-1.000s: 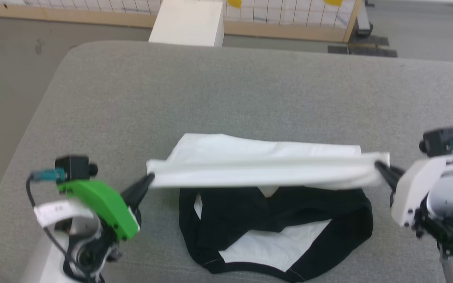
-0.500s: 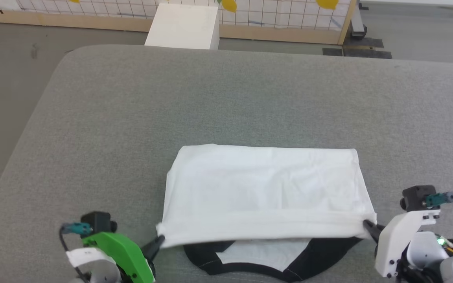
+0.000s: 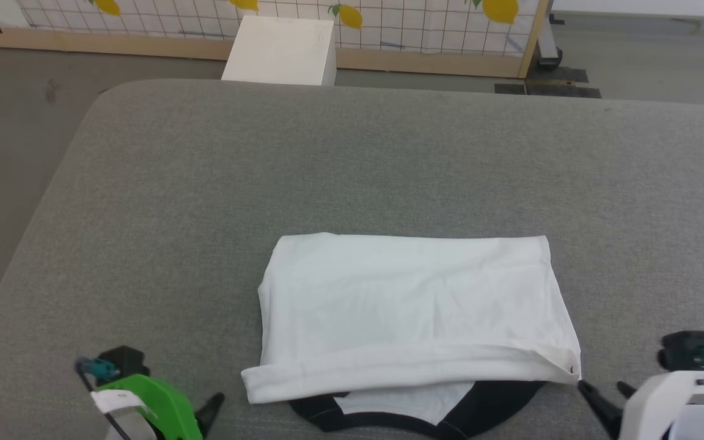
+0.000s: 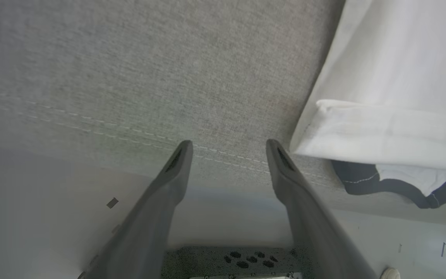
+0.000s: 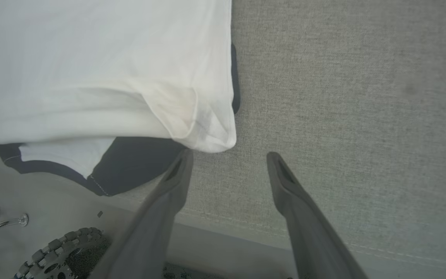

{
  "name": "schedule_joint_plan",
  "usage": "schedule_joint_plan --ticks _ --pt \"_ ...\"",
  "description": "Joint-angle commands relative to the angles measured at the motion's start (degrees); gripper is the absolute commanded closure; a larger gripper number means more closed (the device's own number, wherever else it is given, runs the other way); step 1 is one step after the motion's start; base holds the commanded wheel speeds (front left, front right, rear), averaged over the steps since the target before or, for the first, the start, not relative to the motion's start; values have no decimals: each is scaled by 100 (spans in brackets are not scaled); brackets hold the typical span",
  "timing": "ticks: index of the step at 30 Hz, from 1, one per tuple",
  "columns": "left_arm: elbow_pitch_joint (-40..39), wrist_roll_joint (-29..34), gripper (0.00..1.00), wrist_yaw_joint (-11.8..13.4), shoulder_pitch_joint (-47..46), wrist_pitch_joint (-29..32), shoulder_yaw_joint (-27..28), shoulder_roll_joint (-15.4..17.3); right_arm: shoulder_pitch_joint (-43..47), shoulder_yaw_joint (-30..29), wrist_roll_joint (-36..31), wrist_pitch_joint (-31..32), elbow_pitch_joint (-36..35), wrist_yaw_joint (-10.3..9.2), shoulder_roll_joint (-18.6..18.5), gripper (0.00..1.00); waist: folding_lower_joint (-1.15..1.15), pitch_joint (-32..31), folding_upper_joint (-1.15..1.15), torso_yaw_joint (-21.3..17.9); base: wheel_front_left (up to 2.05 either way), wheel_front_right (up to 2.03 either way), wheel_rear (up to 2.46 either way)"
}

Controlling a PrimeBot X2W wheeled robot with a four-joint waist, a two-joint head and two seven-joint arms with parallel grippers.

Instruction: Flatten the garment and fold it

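Observation:
The garment (image 3: pixel 413 305) lies folded on the grey padded table (image 3: pixel 352 159), its white body doubled over toward the near edge. A strip of black trim (image 3: pixel 401 420) pokes out from under the near fold. My left gripper (image 3: pixel 214 404) sits just left of the fold's near left corner, open and holding nothing. My right gripper (image 3: pixel 601 388) is open just right of the near right corner, apart from the cloth. In the left wrist view the left gripper (image 4: pixel 229 145) is spread over bare table beside the garment (image 4: pixel 393 77). In the right wrist view the right gripper (image 5: pixel 229 155) is spread just below the garment's corner (image 5: pixel 215 139).
A white box (image 3: pixel 278 43) stands on the floor beyond the table's far edge, before a lemon-patterned panel (image 3: pixel 437 18). The table's near seam and edge (image 4: pixel 91 131) run right under both grippers. A wheel of my base (image 5: pixel 60 248) is below.
Both grippers carried the white hem toward the near edge over the black sleeves, let go and backed off. The head camera also tilted.

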Motion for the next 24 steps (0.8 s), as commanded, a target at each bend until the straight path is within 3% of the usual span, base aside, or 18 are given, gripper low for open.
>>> schedule_joint_plan --ticks 1,3,7,16,24 --pt "-96 81 0 80 16 -20 66 105 59 -143 77 53 -185 -10 -29 0 1 -31 0 -7 0 0 0" --pt "-304 108 0 202 10 -96 174 163 83 -398 179 172 -455 -10 -20 0 1 -55 0 -7 0 0 0" --pt "-792 190 0 266 -102 -825 580 204 -161 -862 306 425 -835 -10 25 0 1 -63 0 -19 0 0 0" --pt "-1433 1491 0 96 -455 -3915 861 11 -1277 -708 -43 1109 -66 -10 -47 0 1 239 0 45 0 0 0" --pt "-2043 2803 0 -34 -682 -4212 1032 -541 -1989 -111 -502 1190 916 -10 125 0 1 668 0 202 0 0 0"
